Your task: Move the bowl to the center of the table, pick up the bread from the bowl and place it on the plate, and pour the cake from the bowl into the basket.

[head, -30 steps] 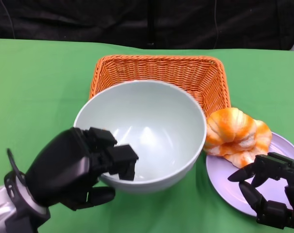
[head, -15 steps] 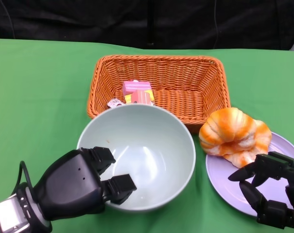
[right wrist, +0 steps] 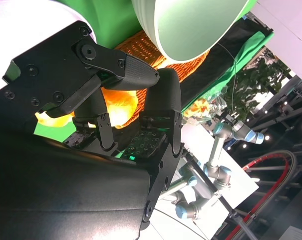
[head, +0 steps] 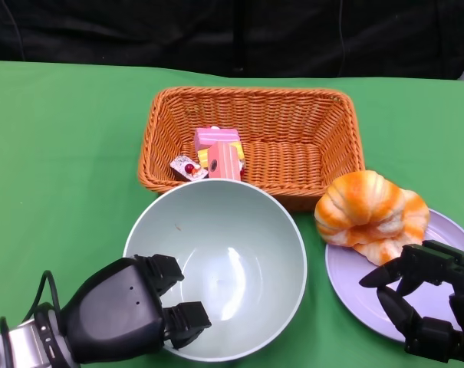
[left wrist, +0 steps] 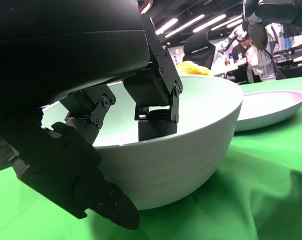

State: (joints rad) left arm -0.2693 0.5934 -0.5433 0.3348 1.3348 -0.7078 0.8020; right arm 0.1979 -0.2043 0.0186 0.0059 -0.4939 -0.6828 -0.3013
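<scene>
The pale green bowl (head: 224, 261) sits upright and empty on the green table, just in front of the wicker basket (head: 293, 126). My left hand (head: 128, 310) grips its near left rim, fingers inside and thumb outside, as the left wrist view shows around the bowl (left wrist: 190, 150). A pink cake (head: 218, 152) lies inside the basket near its front left. The orange bread (head: 370, 211) rests on the lilac plate (head: 354, 287) at the right. My right hand (head: 427, 303) hovers over the plate's near edge, fingers closed and holding nothing.
A small wrapped sweet (head: 187, 167) lies beside the cake in the basket. Black cloth backs the far table edge. Green cloth stretches bare to the left of the basket and bowl.
The bowl has come back from above the basket, tilted down level and now rests nearer to me on the table. The cake, hidden a second ago, lies in the basket. My right hand stayed still.
</scene>
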